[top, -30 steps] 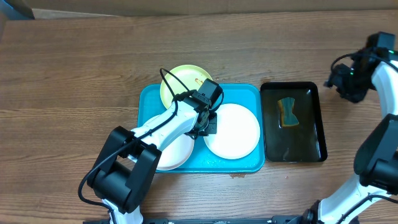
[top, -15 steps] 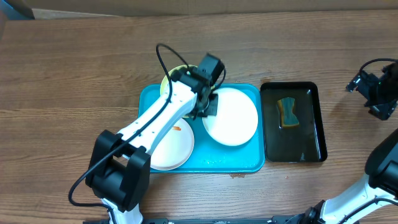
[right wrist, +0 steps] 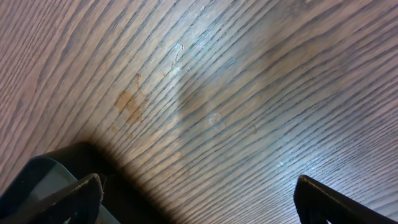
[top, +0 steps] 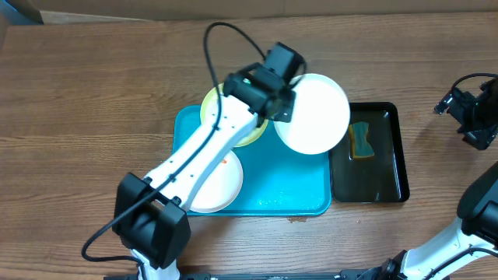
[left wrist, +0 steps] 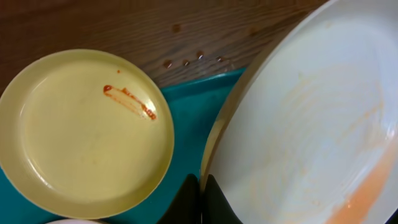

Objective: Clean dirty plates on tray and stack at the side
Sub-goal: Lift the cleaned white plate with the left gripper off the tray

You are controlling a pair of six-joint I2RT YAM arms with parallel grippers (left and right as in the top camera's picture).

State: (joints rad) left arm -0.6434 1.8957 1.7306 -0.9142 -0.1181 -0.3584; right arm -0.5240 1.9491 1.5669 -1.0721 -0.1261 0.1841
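One smear [left wrist: 129,102] on yellow plate [left wrist: 81,137], wrist-view only

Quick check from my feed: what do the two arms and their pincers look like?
The left arm and right arm have white shells with black joints. A black cable loops off the left arm near its wrist. The left pincer and right pincer are black with slim dark fingers.

At bottom centre the left gripper [left wrist: 203,198] pinches the rim of a white plate [left wrist: 311,124], which fills the right side and is faintly streaked with orange. At left lies a yellow-green plate [left wrist: 87,134] with an orange-red smear [left wrist: 129,101]. The turquoise tray [left wrist: 189,112] shows between the plates, and the wooden table [left wrist: 155,25] runs across the top.
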